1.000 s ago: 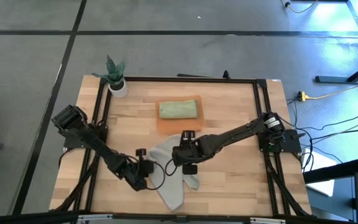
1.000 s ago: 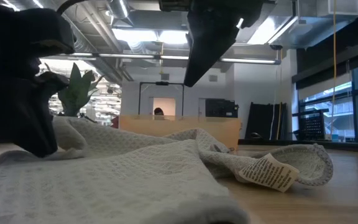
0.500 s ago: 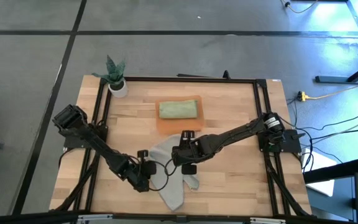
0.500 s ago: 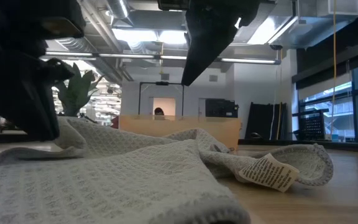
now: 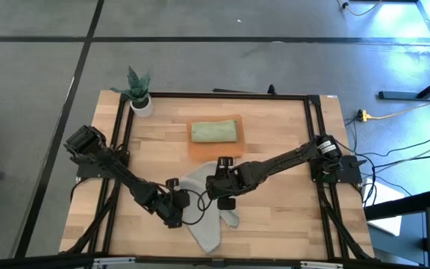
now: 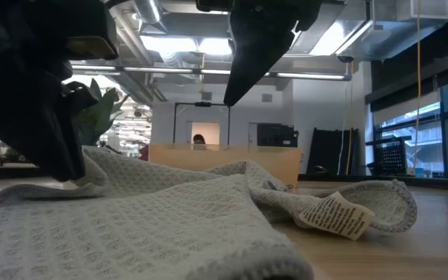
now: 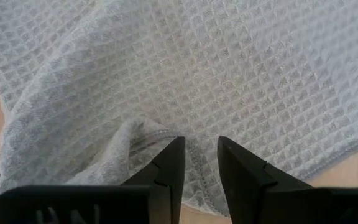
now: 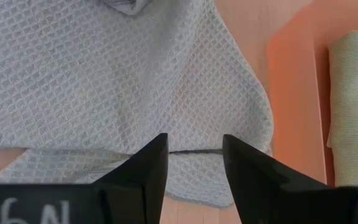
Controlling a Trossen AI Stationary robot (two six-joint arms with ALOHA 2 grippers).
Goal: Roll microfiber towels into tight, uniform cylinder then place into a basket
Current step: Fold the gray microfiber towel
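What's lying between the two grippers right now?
In the high view, only the grey waffle-weave towel spans the stretch between the left gripper and the right gripper; nothing else lies there.

A towel (image 5: 209,213) lies on the table (image 5: 290,217) before the basket (image 5: 215,146), which holds another towel (image 5: 214,132).

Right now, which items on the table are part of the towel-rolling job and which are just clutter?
Job:
- grey waffle-weave towel, lying crumpled and unrolled
- orange basket
- green towel, already in the basket

Just lying about:
- potted plant at the table's far-left corner
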